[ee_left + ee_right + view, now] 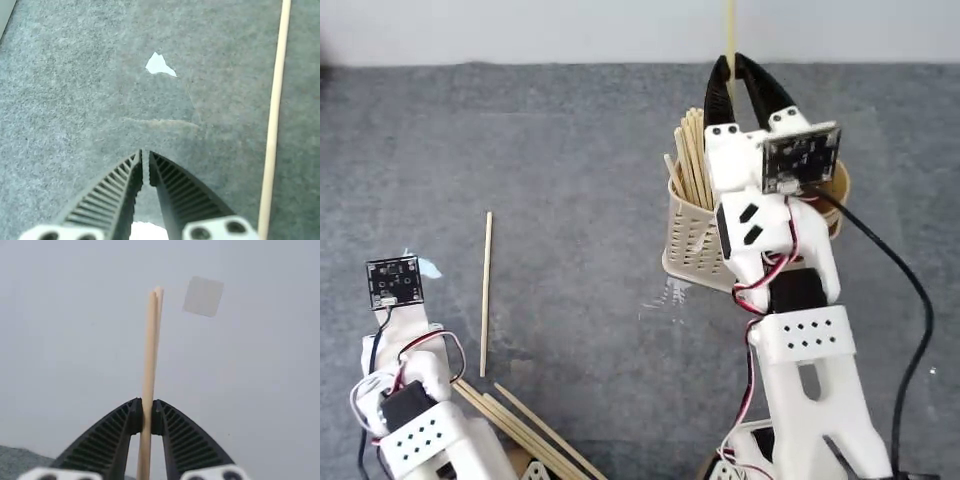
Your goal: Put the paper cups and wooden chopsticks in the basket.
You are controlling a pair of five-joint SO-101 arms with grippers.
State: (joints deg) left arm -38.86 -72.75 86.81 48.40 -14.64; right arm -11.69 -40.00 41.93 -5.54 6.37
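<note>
Right gripper (146, 412) clamped on chopsticks (151, 350); left gripper (145, 162) closed, empty.

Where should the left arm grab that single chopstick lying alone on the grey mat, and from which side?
Grip the lone chopstick near mid-length, coming straight down from above with the left gripper straddling its thin width; it lies flat on the mat, slim and straight.

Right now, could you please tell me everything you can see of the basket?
The basket is a cream, plastic-looking container with slotted walls. It stands upright on the grey mat, to the right in the high view. A bundle of wooden chopsticks stands in it, leaning out past its rim. The right arm is above it and hides its right part. The right gripper, beyond it, is shut on a chopstick.
</note>
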